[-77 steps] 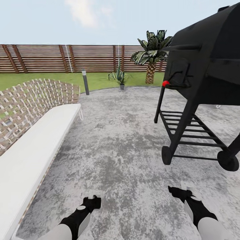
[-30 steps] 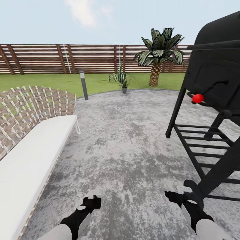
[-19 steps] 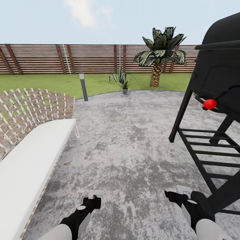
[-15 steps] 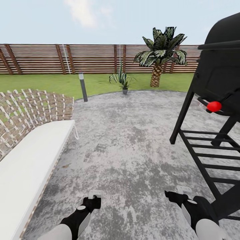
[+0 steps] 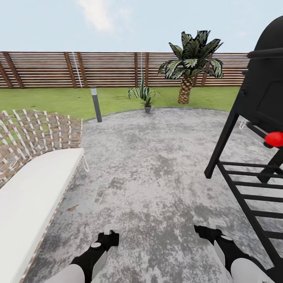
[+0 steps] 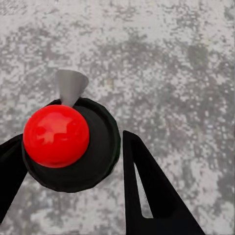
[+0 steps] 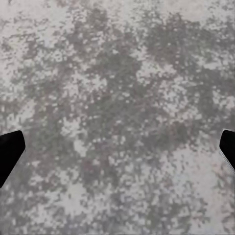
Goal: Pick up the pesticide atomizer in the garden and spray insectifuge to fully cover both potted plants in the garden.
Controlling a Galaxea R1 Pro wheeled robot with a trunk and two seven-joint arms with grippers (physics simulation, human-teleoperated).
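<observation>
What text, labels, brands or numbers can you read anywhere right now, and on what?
None: no view carries readable text.
The black grill and its red knob bear no lettering.
The white lounger cushion, the lamp post and the wooden fence are plain.
The red-topped black object between the left fingers has no marking.

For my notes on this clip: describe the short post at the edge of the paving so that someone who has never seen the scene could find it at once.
Start at the brown slatted fence along the back and come down across the lawn to where the grass meets the round grey paving. There, past the far end of the woven lounger, stands the bollard light. Unlike the potted agave and palm beside it, it is a bare, dark, upright post with a pale cap.
</observation>
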